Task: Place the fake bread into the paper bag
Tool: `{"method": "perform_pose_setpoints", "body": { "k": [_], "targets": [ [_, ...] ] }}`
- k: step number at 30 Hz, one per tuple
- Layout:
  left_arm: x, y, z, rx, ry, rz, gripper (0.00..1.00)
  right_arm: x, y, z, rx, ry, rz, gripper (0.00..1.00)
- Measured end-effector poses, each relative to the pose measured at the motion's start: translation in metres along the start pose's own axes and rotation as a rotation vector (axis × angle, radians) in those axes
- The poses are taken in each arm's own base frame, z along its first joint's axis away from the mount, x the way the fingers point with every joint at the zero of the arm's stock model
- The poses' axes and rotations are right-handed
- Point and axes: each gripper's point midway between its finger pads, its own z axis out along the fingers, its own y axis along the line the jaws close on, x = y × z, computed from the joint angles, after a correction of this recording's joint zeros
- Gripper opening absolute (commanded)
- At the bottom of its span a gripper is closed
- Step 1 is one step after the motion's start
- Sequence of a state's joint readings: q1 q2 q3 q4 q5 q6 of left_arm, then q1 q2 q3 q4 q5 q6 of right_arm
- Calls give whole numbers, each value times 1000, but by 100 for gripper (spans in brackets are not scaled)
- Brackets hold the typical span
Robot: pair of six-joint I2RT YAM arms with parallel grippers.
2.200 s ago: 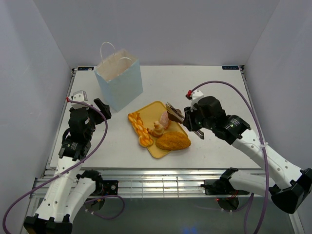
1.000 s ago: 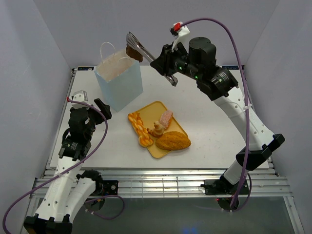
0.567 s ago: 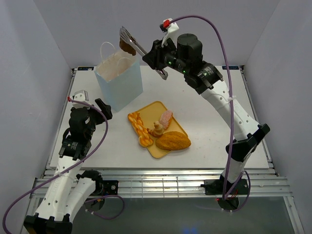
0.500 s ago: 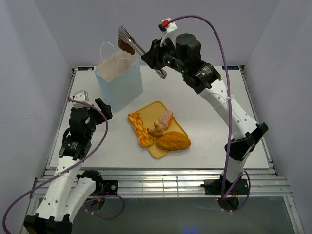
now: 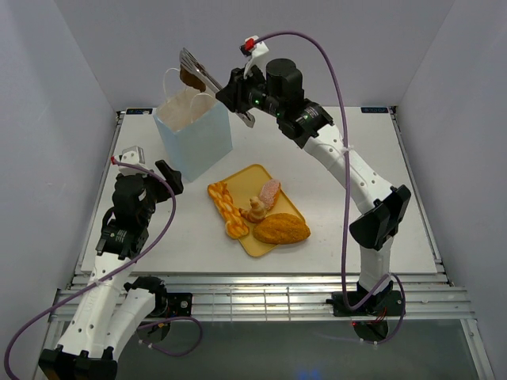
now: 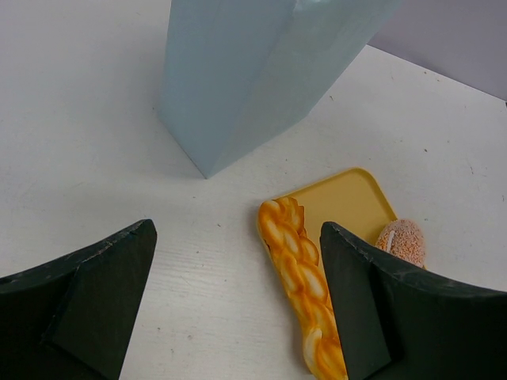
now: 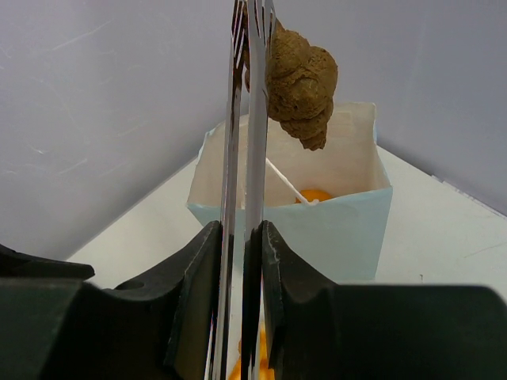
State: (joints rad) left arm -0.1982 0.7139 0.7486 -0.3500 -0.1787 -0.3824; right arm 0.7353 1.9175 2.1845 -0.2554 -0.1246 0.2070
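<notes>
Our right tool (image 7: pixel 238 301) is clamped on the tongs (image 7: pixel 245 119), which pinch a brown roll (image 7: pixel 299 83) just above the open mouth of the paper bag (image 5: pixel 194 131). An orange piece (image 7: pixel 314 195) lies inside the bag. Our left tool (image 6: pixel 238 237) hangs spread wide beside the bag. Near the bag, a tray (image 5: pixel 245 176) holds a golden loaf (image 5: pixel 281 229), a pink piece (image 5: pixel 270 191) and a tan bun (image 5: pixel 255 210).

The bag (image 6: pixel 253 71) stands on the table (image 6: pixel 79 103). A braid (image 6: pixel 301 285) lies along the tray's (image 6: pixel 348 198) edge. The gripper (image 6: pixel 238 228) is spread wide.
</notes>
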Motion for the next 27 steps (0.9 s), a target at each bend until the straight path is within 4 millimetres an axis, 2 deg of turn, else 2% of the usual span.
{"method": "perform_pose_setpoints", "body": {
  "k": [7,9,14,23,27],
  "targets": [
    [1,-1,0,5,3,0,95,22,-7,13,2,40,17,31],
    [1,-1,0,6,3,0,95,25,-9,14,5,43,23,37],
    [1,-1,0,7,3,0,95,34,-15,16,15,56,35,46],
    [2,-2,3,5,8,3,95,53,-32,17,42,93,45,47],
    [6,-3,5,7,21,7,95,55,-37,17,49,97,47,47]
  ]
}}
